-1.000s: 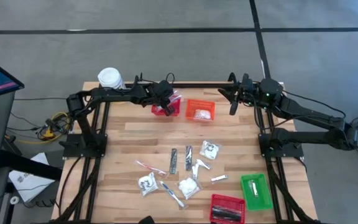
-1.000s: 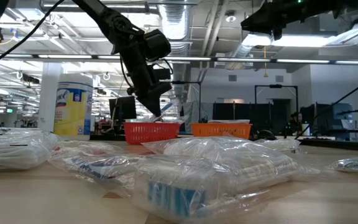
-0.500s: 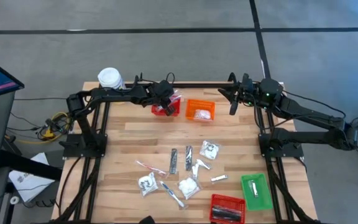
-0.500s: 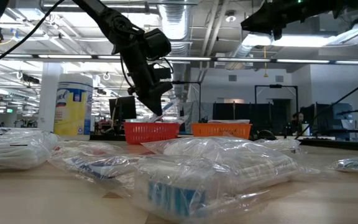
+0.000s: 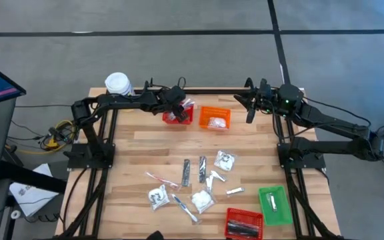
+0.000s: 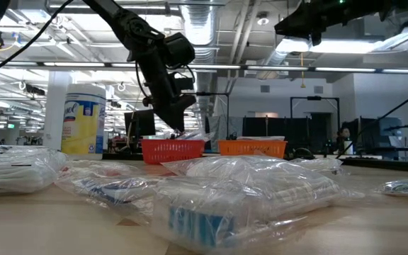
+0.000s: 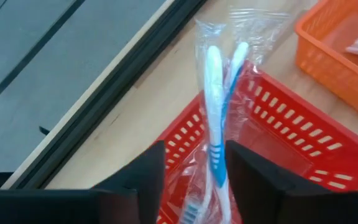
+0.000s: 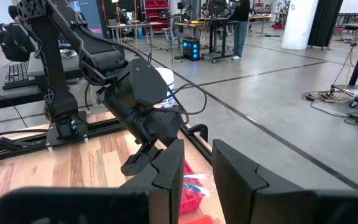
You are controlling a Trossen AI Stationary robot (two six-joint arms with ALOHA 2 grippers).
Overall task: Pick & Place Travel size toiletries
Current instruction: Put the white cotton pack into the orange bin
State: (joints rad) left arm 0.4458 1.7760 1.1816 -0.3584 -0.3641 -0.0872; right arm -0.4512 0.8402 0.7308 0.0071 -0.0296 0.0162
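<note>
My left gripper (image 5: 179, 101) hovers open over the red basket (image 5: 177, 117) at the table's far edge. A clear-wrapped packet with two blue-and-white toothbrushes (image 7: 219, 124) stands between its fingers; its lower end is inside the basket (image 7: 278, 143) and its upper end leans over the basket's far rim. I cannot tell whether the fingers touch it. Several more toiletry packets and silver sticks (image 5: 199, 179) lie on the near half of the table. My right gripper (image 5: 249, 107) waits above the far right edge, its fingers (image 8: 166, 168) a narrow gap apart.
An orange basket (image 5: 215, 119) with a white packet stands right of the red one. The white-lidded yellow jar (image 5: 117, 83) is at the far left corner. A green basket (image 5: 275, 205) and another red basket (image 5: 244, 223) sit at the near right. Bare wood lies mid-table.
</note>
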